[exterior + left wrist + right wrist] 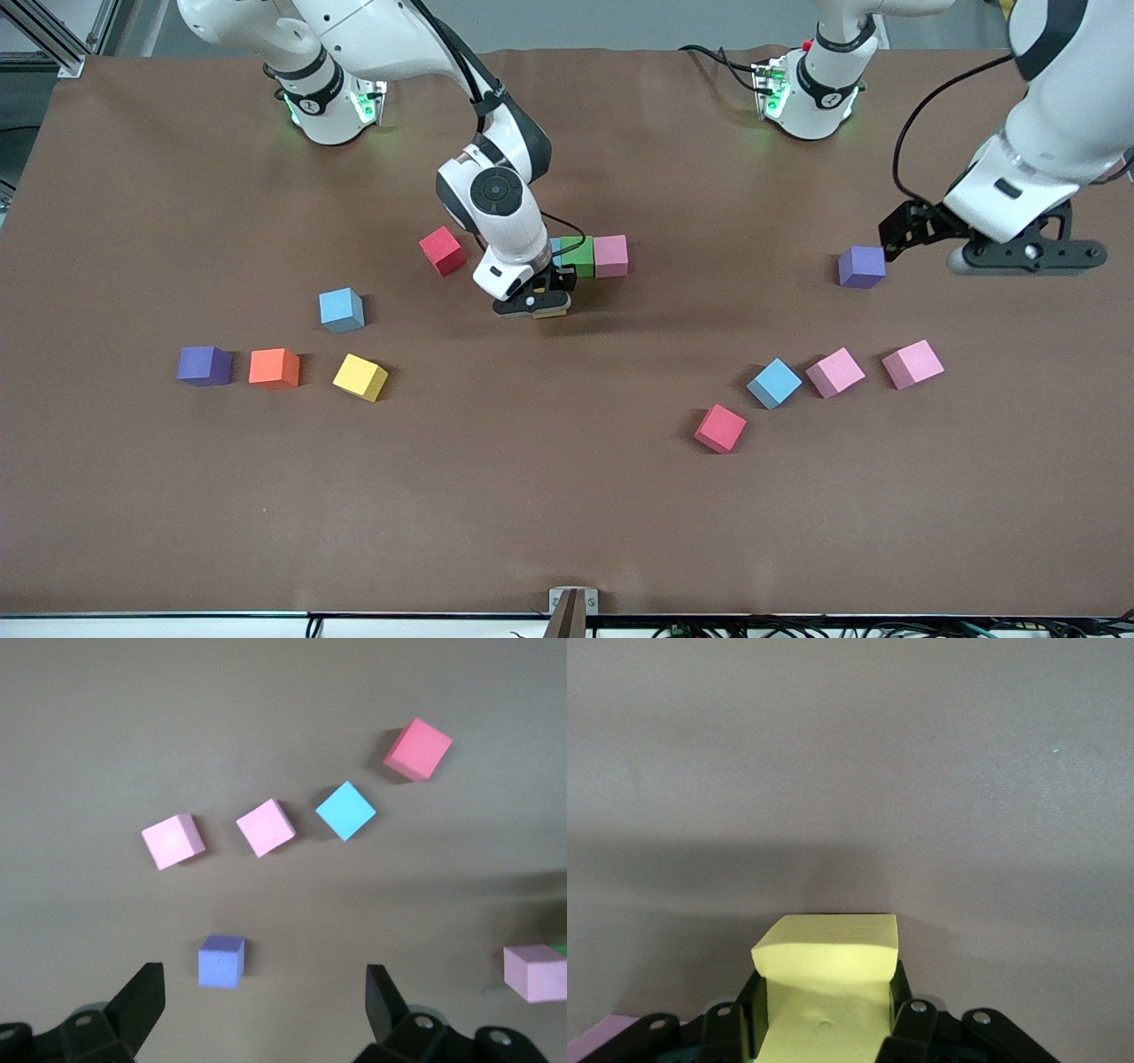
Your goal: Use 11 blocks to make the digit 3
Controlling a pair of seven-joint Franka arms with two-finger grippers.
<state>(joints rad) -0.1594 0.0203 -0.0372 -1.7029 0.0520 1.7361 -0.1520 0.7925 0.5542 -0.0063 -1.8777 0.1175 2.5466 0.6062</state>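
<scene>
On the brown worktop (567,532), the loose cubes nearest the front camera are a red block (720,428) with a light blue block (774,383) and two pink ones (835,372) (912,364) toward the left arm's end, and a yellow block (361,377), an orange block (275,368), a purple cube (205,365) and another light blue block (342,309) toward the right arm's end. Farther up, mid-worktop, the right claw (543,304) is low and clamped on a second yellow block (826,979), which sits between its fingers just nearer the camera than the started row. That row, the beginning of the digit 3, shows a green block (578,255) touching a pink block (610,255), with a sliver of light blue (555,245) at its other end mostly hidden by the wrist; another red block (442,250) lies beside the arm. The step in hand looks like seating this yellow cube as a joining piece, so it should go down square to the row, faces flush and touching, then the fingers should part straight and lift vertically so the row is not nudged. Which row cube it sits against cannot be told. The left claw (264,1005) is moving, spread wide and empty, over a second purple cube (862,266).
</scene>
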